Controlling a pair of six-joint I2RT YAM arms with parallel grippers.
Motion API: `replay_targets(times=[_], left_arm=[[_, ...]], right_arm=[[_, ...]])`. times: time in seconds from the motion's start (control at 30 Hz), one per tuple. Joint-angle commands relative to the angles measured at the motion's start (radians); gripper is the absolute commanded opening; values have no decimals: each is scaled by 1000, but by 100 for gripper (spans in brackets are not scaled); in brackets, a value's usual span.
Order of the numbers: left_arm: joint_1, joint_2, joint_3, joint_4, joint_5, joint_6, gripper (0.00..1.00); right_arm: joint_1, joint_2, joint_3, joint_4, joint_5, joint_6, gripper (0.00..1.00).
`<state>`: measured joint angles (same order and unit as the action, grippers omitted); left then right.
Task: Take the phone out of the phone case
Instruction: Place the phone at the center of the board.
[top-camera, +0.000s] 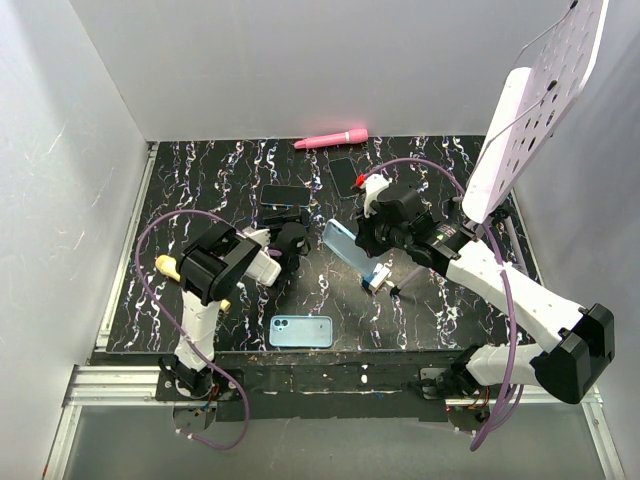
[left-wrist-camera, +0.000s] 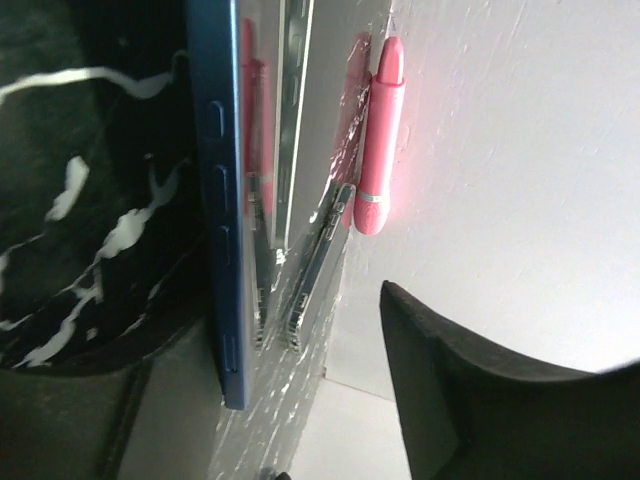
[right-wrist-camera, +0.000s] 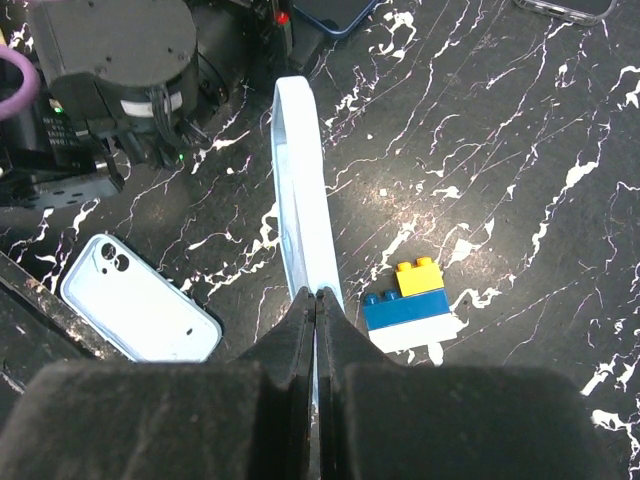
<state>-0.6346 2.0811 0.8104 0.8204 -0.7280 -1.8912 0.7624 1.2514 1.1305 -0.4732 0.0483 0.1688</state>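
My right gripper (top-camera: 362, 240) (right-wrist-camera: 316, 292) is shut on the thin edge of a light blue phone case (top-camera: 343, 245) (right-wrist-camera: 300, 190). It holds the case on edge above the table. A second light blue phone-shaped item (top-camera: 301, 331) (right-wrist-camera: 140, 300) lies flat near the front edge, camera holes up. A dark blue phone (top-camera: 285, 195) (left-wrist-camera: 222, 200) lies just beyond my left gripper (top-camera: 290, 240) (left-wrist-camera: 270, 330), which is open. I cannot tell whether its fingers touch the phone.
A pink pen-like object (top-camera: 330, 139) (left-wrist-camera: 380, 150) lies at the back wall. Another dark phone (top-camera: 345, 176) lies at the back centre. A yellow, blue and white toy brick (top-camera: 377, 278) (right-wrist-camera: 412, 305) sits under the right gripper. A white perforated board (top-camera: 545, 90) leans at the right.
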Motion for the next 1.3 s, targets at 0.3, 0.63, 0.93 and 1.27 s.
replay_targets(times=[0.3,0.63,0.93,1.27], left_arm=[[64,-205,18,-427,295,-22,98],[69,-401,-32,-642,452,67,98],[160,-708,-177,-707,527,273,98],[265,-1084,-139,-940,493,699,98]], right_arm=[[17,2,8,-30,-94,-41,1],[35,57,-8,-5,-125,-68,1],[57,152,-55,102,-188,15,1],[55,351,-24,59,-145,61,1]])
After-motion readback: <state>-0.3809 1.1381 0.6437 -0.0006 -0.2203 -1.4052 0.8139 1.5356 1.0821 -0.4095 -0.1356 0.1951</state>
